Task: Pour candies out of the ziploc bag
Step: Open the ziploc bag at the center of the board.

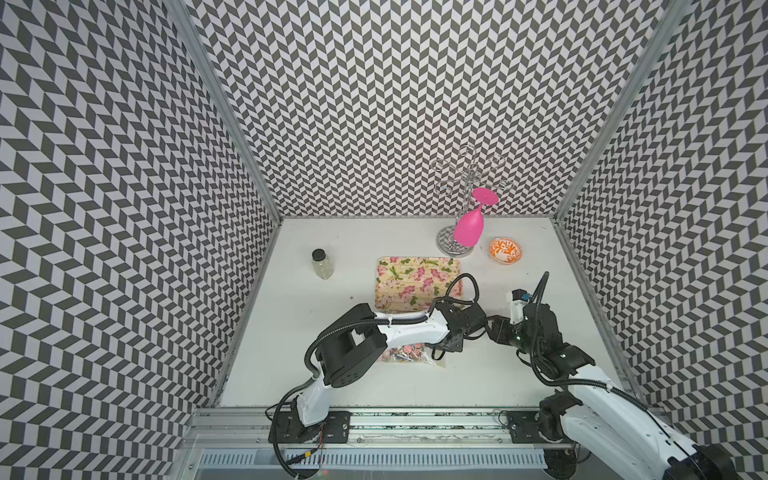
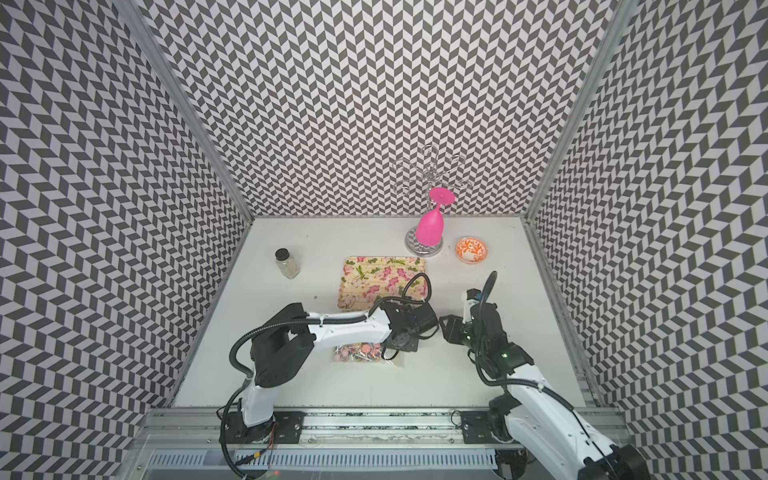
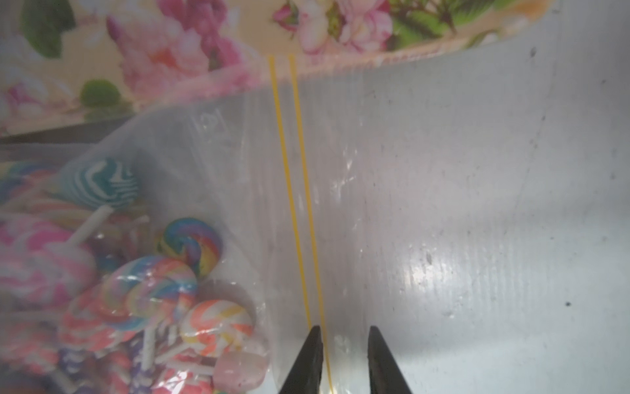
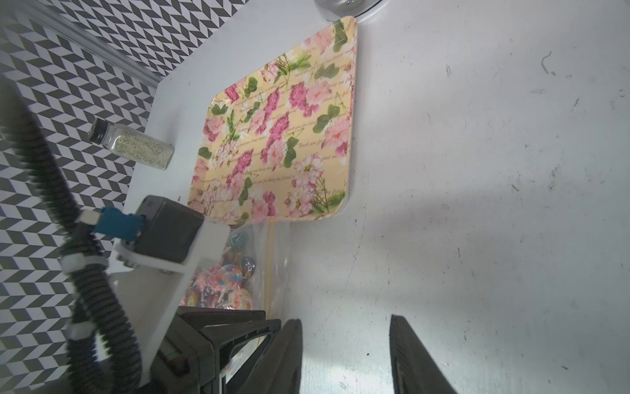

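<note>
The ziploc bag (image 3: 238, 153) lies flat on the white table, its far end touching the floral tray (image 3: 170, 51). Its two yellow zip lines run straight toward my fingertips. The candies (image 3: 153, 290), swirl lollipops on white sticks, are heaped inside the bag to one side of the zip. My left gripper (image 3: 344, 336) points down at the bag's zip end, jaws a narrow gap apart with one yellow line between them. In both top views the left arm hides most of the bag (image 1: 419, 359) and the candies (image 2: 361, 351). My right gripper (image 4: 344, 327) stands open over bare table just right of the left wrist.
The floral tray (image 1: 415, 278) lies behind the bag. A black-capped glass jar (image 1: 322, 264) stands at the back left. A pink glass (image 1: 469, 226) hangs on a chrome rack at the back right, beside an orange patterned bowl (image 1: 505, 250). Patterned walls close three sides.
</note>
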`<state>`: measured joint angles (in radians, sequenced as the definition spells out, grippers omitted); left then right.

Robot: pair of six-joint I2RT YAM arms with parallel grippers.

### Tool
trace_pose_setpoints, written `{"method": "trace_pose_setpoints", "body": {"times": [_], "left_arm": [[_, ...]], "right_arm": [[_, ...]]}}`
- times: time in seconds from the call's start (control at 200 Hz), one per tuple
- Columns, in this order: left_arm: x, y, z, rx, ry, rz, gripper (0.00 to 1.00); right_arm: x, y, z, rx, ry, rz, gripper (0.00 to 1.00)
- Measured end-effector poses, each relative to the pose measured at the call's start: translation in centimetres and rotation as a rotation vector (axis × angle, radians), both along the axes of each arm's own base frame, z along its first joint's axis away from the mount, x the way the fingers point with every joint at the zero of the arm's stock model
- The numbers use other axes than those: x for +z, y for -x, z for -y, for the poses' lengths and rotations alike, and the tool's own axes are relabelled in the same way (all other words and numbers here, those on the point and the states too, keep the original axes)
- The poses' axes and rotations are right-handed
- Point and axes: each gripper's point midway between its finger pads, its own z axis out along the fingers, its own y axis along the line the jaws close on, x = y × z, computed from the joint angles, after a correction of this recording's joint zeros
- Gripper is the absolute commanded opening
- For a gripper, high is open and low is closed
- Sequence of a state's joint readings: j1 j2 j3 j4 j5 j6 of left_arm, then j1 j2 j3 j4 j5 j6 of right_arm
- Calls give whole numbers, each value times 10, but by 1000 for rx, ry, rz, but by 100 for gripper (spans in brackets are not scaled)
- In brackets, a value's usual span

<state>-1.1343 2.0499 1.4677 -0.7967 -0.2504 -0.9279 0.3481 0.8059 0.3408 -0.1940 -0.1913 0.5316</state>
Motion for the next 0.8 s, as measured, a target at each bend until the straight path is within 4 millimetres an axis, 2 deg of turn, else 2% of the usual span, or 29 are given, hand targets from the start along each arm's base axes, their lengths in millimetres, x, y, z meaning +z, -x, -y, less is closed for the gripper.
{"method": "trace_pose_setpoints", "body": {"times": [0.661, 0.796], "left_arm": [[-4, 1, -3, -5, -21, 7, 0], [-4, 1, -5, -4, -25, 12, 0]], "right_arm": [[0, 1, -1, 5, -3, -1, 44], [0, 1, -2, 14, -7, -1, 44]]}}
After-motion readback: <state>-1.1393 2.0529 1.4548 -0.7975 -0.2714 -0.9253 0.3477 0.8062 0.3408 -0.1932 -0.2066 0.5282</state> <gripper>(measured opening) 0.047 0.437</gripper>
